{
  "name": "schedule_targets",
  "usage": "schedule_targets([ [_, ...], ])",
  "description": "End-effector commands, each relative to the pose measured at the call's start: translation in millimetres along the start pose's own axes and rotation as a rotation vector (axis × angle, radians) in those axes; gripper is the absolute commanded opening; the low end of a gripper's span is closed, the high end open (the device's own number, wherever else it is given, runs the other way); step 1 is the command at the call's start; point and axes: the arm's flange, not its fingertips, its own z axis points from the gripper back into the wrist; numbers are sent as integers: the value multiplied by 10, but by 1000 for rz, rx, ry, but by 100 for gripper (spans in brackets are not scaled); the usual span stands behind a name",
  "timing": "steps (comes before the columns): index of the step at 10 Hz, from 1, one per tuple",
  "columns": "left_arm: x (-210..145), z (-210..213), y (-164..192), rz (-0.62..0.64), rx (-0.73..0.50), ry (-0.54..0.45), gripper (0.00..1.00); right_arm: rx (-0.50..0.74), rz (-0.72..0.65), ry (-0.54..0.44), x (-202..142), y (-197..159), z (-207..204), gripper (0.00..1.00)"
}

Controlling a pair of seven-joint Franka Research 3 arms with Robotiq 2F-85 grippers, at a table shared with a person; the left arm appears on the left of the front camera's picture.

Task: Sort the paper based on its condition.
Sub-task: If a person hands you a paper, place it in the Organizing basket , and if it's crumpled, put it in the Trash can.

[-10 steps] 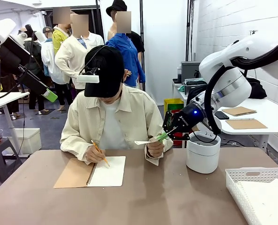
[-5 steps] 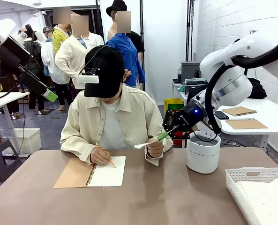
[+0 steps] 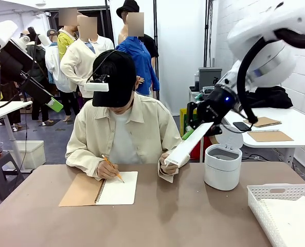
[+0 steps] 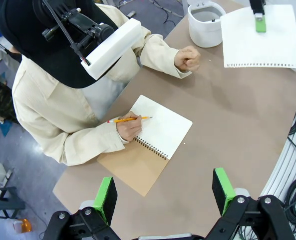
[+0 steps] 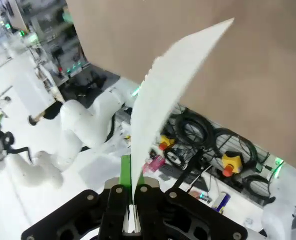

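Paper sheet (image 3: 189, 144), flat and uncrumpled, hangs tilted in the air above the desk (image 3: 183, 216), near the round bin (image 3: 222, 167). The right gripper (image 3: 187, 134) is clamped on one of its edges. The left gripper (image 4: 163, 182) hovers wide open and empty. Step in hand: carrying. The next move probably calls for release over the round bin.

The paper (image 5: 158, 95) looks blurred; basket (image 3: 281, 189) cropped.

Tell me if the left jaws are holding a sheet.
No, the left jaws stand open and empty above the table.
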Motion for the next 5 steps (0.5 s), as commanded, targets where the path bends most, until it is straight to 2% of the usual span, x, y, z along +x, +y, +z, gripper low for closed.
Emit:
schedule_targets([
  [1, 5, 4, 10, 4, 2, -4, 100, -80, 108, -105, -220, 28, 228, 0],
  [3, 5, 4, 10, 4, 2, -4, 100, -292, 212, -338, -468, 46, 429, 0],
  [4, 5, 4, 10, 4, 2, -4, 100, -372, 288, -411, -596, 15, 509, 0],
  [5, 5, 4, 10, 4, 2, -4, 100, -462, 421, -443, -722, -37, 609, 0],
])
